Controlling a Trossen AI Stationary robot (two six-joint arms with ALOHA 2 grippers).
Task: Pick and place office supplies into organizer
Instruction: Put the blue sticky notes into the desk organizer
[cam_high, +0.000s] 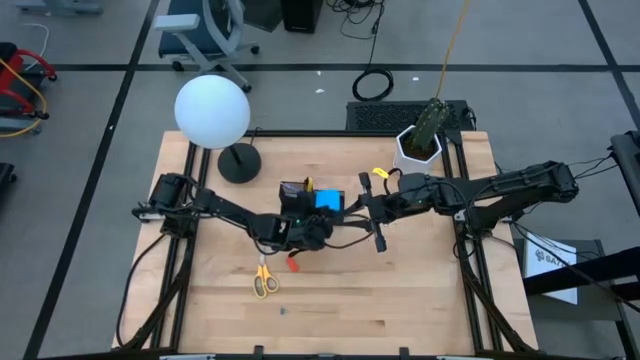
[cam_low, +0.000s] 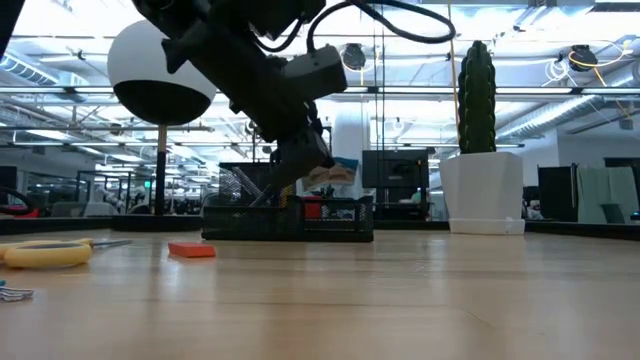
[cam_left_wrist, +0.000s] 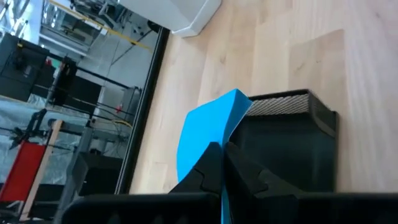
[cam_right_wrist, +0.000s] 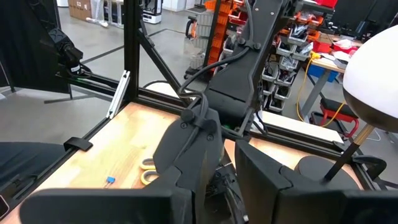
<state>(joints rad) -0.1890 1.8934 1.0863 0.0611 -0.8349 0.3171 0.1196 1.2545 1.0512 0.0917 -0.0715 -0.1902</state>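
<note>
Blue pad is pinched edge-on in the left gripper, jaws pressed on its lower edge, held just above the black organizer. In the high view the pad shows at frame centre, over the organizer, w/ the left gripper just below it.

Step in hand, as I judge it: drop the pad into the organizer. To do it well: centre the pad over an open section, keep it level w/ the walls, lower until it's inside the rim, then spread the jaws, don't release high or it may tip off the mesh edge.

Right gripper sits right of the organizer, close by; jaw state not clear from its wrist view.

Still out on the worktop: scissors lower left of centre, red eraser beside them.
</note>
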